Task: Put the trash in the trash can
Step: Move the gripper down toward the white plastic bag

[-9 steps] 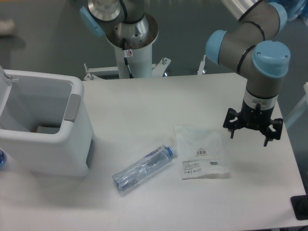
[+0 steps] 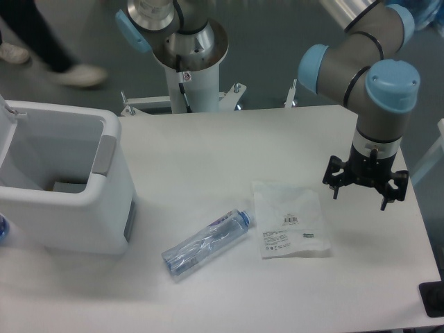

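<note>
While the bottle [image 2: 207,244] and the packet [image 2: 290,219] both lie flat on the table [image 2: 208,152], well apart from the bin [image 2: 83,208] at the left, my gripper [image 2: 365,194] hangs empty with fingers spread, just right of the packet. That thin packet worries me: pinched from above, it could slide or slip free over the long carry to the bin.
</note>
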{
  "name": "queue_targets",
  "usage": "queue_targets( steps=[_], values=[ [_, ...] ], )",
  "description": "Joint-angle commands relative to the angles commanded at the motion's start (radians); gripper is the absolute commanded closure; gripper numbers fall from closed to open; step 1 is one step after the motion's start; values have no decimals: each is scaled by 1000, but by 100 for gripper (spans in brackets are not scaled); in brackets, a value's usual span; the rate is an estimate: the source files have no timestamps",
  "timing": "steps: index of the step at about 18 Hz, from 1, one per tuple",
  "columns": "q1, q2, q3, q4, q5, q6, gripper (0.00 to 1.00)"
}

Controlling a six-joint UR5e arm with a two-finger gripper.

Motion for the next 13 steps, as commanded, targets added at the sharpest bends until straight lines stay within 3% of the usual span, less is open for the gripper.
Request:
queue_targets(
  steps=[4, 13],
  values=[
    [-5, 8, -70, 48, 0, -37, 0],
    [-55, -5, -166, 62, 18, -48, 0]
  ],
)
